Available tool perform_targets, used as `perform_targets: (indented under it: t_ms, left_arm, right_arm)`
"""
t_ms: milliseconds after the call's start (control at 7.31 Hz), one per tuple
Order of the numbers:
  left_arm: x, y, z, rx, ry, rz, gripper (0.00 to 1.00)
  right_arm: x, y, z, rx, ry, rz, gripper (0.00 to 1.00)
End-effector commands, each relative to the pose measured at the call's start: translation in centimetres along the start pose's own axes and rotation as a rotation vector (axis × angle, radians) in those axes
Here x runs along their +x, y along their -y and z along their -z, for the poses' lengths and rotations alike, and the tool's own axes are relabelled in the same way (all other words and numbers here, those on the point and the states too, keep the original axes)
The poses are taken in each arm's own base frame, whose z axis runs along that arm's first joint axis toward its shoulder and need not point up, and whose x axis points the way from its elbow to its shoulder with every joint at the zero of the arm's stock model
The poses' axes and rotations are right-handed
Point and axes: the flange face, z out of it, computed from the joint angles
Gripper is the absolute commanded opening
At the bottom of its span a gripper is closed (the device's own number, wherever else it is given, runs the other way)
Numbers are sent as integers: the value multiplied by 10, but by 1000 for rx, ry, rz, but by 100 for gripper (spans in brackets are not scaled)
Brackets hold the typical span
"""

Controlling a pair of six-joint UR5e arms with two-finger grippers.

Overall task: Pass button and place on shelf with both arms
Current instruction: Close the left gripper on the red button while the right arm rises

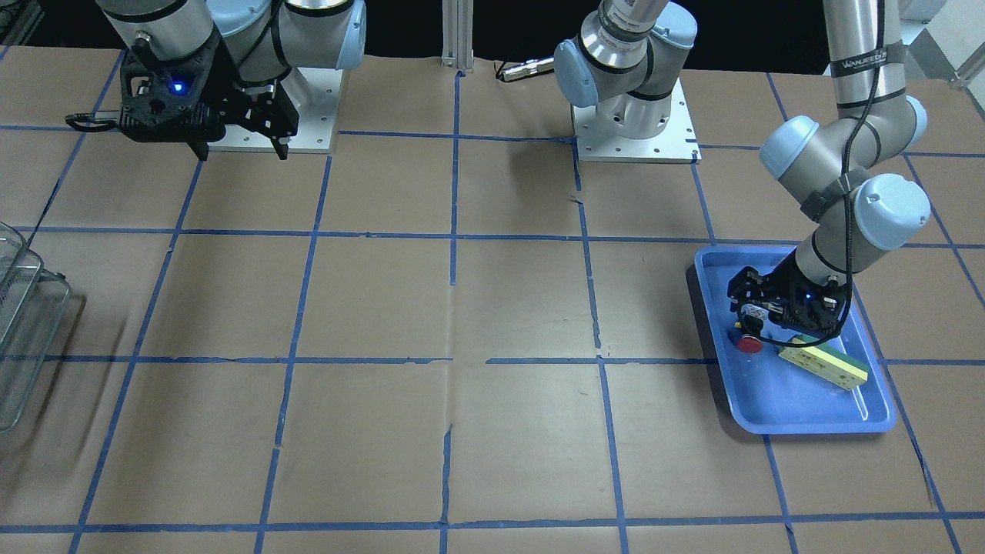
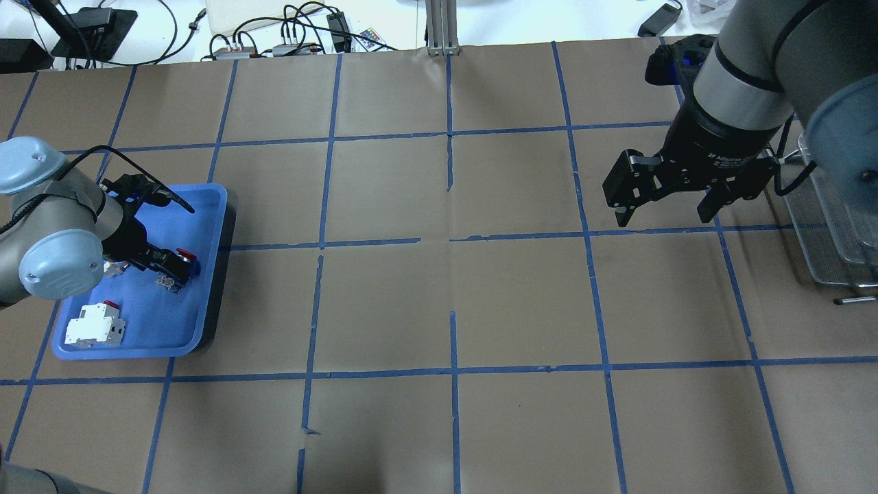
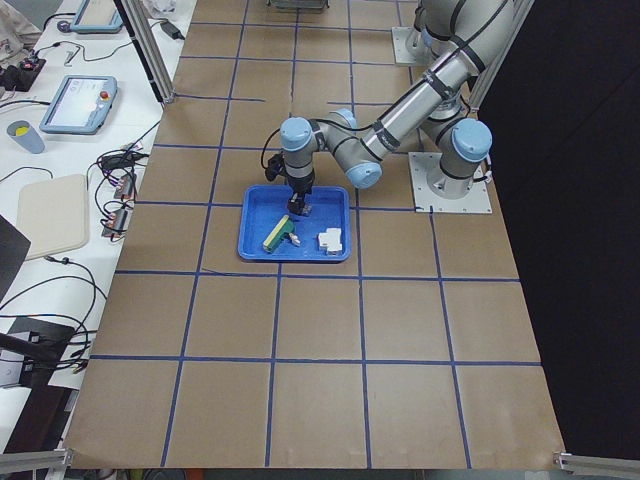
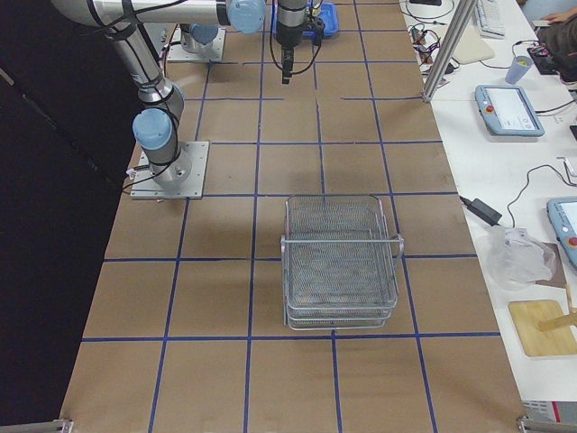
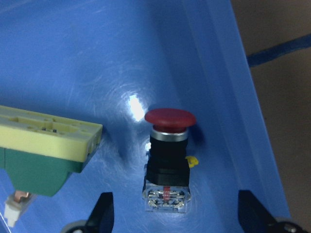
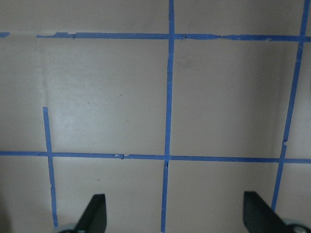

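The button (image 5: 167, 155) lies on its side in the blue tray (image 5: 228, 73), red cap away from the wrist camera, clear block nearest it. My left gripper (image 5: 176, 208) is open and low in the tray, one finger on each side of the button's back end, not touching it. In the front view the left gripper (image 1: 750, 323) stands just above the red cap (image 1: 748, 344). My right gripper (image 2: 663, 218) is open and empty, held above bare table beside the shelf (image 2: 833, 226). The wire shelf (image 4: 341, 262) shows whole in the right side view.
A green-and-cream block (image 5: 43, 150) lies in the tray right of the button in the front view (image 1: 823, 363). A white-and-red boxy switch (image 2: 96, 324) sits in the tray's near corner. The tray's rim (image 1: 808, 422) rises close beside the button. Blue tape lines grid the brown table.
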Motion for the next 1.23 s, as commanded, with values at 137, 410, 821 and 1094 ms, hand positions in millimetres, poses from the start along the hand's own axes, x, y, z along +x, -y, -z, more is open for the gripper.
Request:
perform_targets:
  t_ms: [137, 410, 821, 1094]
  left_arm:
    - [-2, 1, -12, -16, -16, -33, 72]
    - [-2, 0, -11, -16, -14, -53, 23]
    - [-9, 6, 11, 10, 31, -146, 0]
    - [-3, 33, 36, 63, 46, -227, 0]
  right_arm:
    - [0, 11, -5, 59, -6, 521, 100]
    - [-10, 38, -18, 148, 107, 741, 100]
    - [1, 75, -34, 215, 85, 887, 100]
    - [-5, 69, -30, 224, 80, 895, 100]
